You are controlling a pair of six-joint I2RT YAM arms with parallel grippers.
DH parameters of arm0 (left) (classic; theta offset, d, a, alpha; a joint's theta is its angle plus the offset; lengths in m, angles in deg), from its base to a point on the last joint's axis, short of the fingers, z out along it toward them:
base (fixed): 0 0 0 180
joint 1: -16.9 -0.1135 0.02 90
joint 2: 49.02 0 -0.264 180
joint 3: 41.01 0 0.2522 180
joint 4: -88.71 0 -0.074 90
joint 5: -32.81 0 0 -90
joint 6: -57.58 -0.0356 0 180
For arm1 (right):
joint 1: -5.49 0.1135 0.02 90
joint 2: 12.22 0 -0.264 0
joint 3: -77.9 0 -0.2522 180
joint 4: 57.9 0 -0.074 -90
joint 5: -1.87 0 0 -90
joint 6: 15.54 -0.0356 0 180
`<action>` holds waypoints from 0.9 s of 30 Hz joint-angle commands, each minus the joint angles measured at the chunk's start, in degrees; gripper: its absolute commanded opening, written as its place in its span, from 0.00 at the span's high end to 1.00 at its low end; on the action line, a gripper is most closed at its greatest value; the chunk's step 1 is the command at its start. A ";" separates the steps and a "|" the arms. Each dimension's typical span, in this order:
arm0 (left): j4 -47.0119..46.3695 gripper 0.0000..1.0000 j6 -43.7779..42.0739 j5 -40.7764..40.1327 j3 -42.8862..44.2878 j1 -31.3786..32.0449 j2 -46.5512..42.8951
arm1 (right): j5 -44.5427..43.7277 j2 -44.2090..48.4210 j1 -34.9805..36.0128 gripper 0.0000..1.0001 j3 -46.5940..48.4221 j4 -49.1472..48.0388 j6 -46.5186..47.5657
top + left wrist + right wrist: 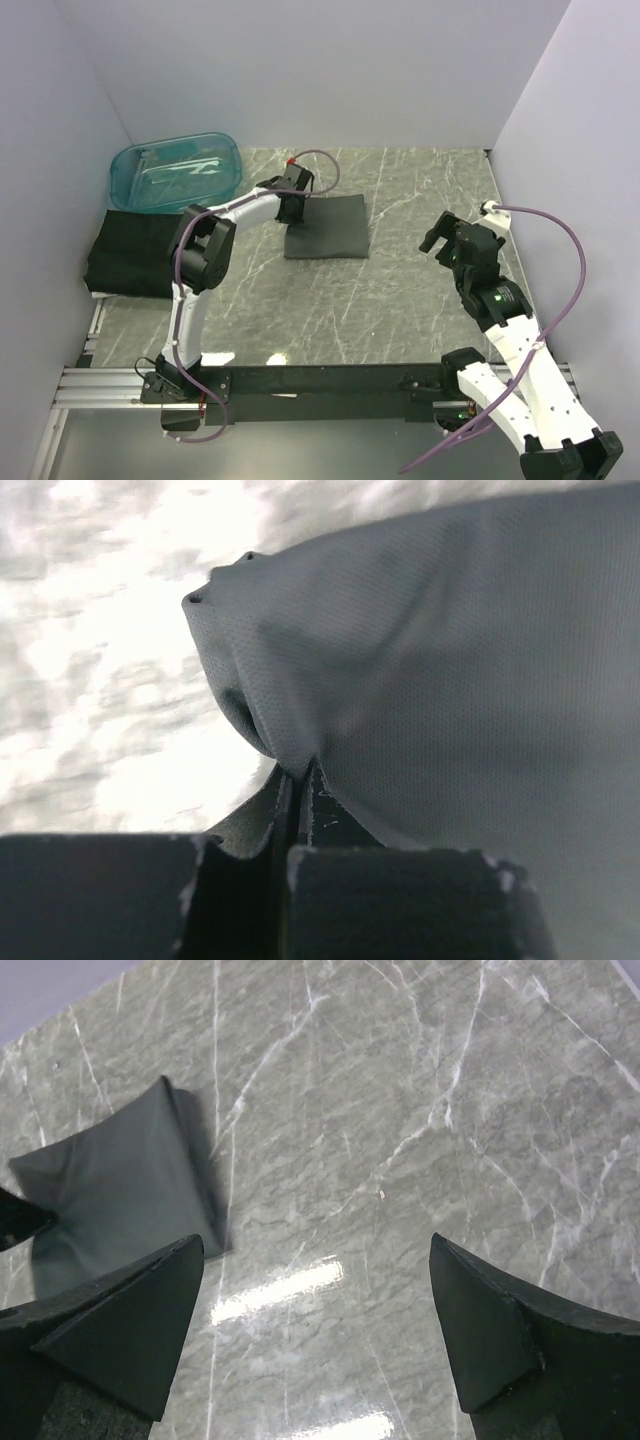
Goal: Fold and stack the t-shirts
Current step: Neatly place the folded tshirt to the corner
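A folded dark grey t-shirt [330, 229] lies on the marble table near the middle back. My left gripper [292, 208] is at its left edge and is shut on a pinch of its fabric [420, 670]; the cloth bunches up between the closed fingers [330, 825]. A pile of black t-shirts [135, 255] lies at the table's left edge. My right gripper [446, 237] hovers open and empty over bare table at the right. The folded t-shirt shows at the left of the right wrist view [125, 1185].
A translucent teal plastic tub [178, 173] stands at the back left, behind the black pile. White walls close in the table on the left, back and right. Purple cables loop from both arms.
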 commanded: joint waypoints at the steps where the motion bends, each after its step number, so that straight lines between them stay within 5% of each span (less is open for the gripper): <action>1: 0.98 0.99 -10.56 -10.38 -6.53 -0.34 -6.21 | -1.45 0.34 -0.28 0.00 -0.81 -2.36 0.54; 10: 5.00 0.99 -17.51 -13.83 -22.89 -0.78 -22.83 | 2.41 -3.43 -0.81 0.00 -0.73 -2.54 0.72; 16: 14.14 0.99 -18.14 -21.39 -26.67 -1.48 -27.05 | 2.59 -1.68 -0.89 0.00 -1.95 -3.33 0.63; 27: 12.57 0.99 -26.47 -28.78 -35.12 -1.92 -51.01 | 2.68 -1.85 -1.25 0.00 -2.75 -4.39 0.37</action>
